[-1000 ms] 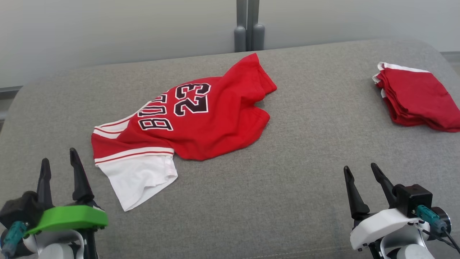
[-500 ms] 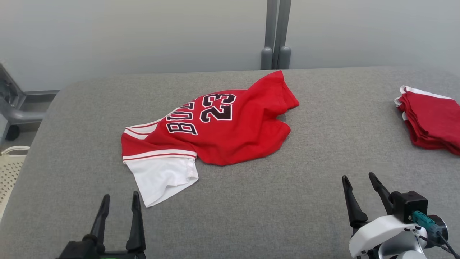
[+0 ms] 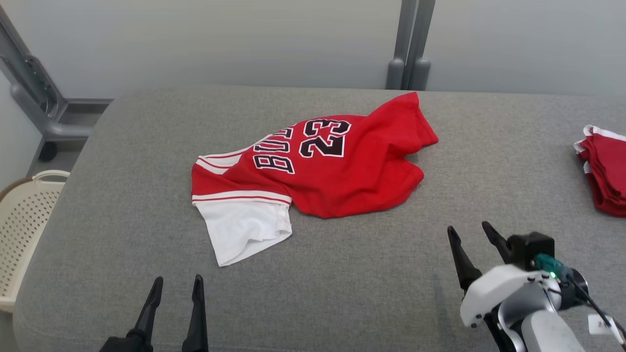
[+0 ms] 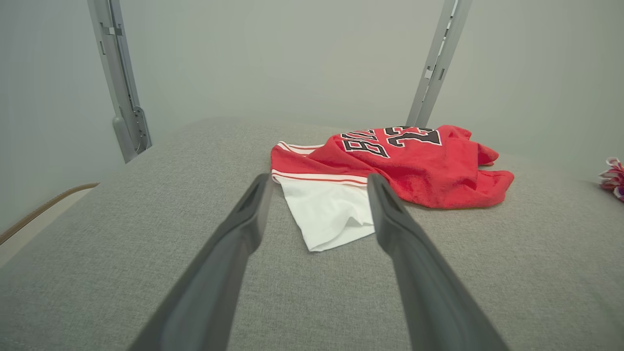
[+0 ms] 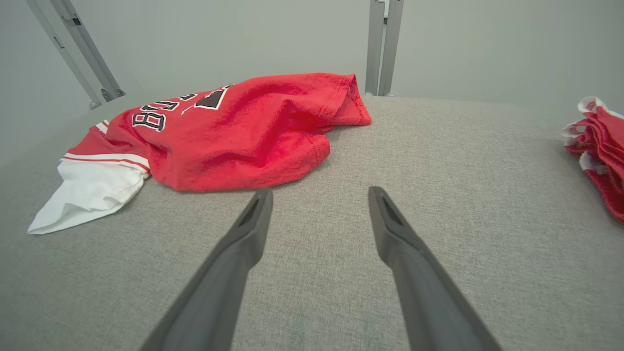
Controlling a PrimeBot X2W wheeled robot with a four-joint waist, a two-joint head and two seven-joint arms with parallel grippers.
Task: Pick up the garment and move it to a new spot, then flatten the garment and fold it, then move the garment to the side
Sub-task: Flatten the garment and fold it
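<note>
Garment [image 3: 318, 171], red with black "23" lettering and a white sleeve [image 3: 244, 234], lies crumpled near the middle of the grey padded bench [image 3: 122, 195], untouched by either arm. We see our left gripper [image 3: 177, 279] at the 7 o'clock edge of the head view, jaws spread wide and holding nothing. The garment's white sleeve lies at its 1 o'clock, near but apart. In the left wrist view that sleeve shows between the two dark fingers [image 4: 234, 243], farther along the bench. Our right gripper [image 3: 468, 227], at 5 o'clock, is likewise wide open and empty over bare bench, with the garment's red body at its 10 o'clock, apart from it. A folded red pile [image 3: 604, 171] rests at the 3 o'clock edge, well apart from the garment. A cream perforated basket [image 3: 24, 225] stands off the bench at 9 o'clock.
</note>
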